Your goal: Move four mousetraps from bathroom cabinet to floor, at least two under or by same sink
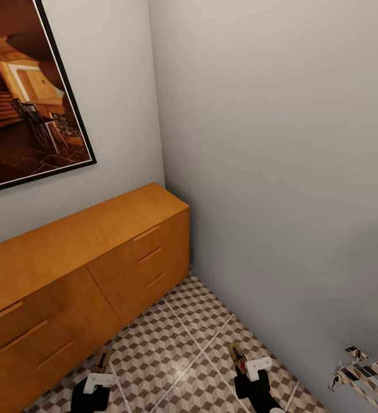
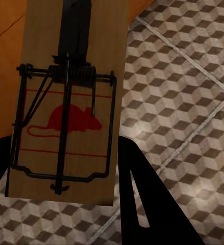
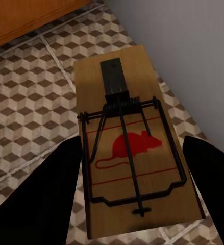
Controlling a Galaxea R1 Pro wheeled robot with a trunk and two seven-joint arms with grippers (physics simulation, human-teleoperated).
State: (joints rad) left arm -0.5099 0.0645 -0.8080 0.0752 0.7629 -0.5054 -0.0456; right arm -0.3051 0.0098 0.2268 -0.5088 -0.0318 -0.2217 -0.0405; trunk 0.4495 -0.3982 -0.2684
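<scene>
Each gripper holds one mousetrap, a small wooden slab with a black wire spring and a red mouse print. In the head view my left gripper (image 1: pixel 99 371) is low at the left, just in front of the orange-brown cabinet (image 1: pixel 97 252), shut on a mousetrap (image 1: pixel 101 361). My right gripper (image 1: pixel 244 362) is low near the grey wall, shut on another mousetrap (image 1: pixel 236 350). The left wrist view has its mousetrap (image 2: pixel 71 102) between dark fingers (image 2: pixel 142 204) above the cube-patterned floor (image 2: pixel 183 92). The right wrist view has the other mousetrap (image 3: pixel 132 148) between its fingers (image 3: pixel 35 204). The sink is out of view.
The cabinet's drawer fronts (image 1: pixel 145 255) are shut. Plain grey walls meet in a corner (image 1: pixel 177 189) behind the cabinet's end. A framed picture (image 1: pixel 28 92) hangs above the cabinet. A chrome rack (image 1: pixel 363 367) juts in at the lower right. Cube-patterned floor (image 1: pixel 183 344) runs between cabinet and wall.
</scene>
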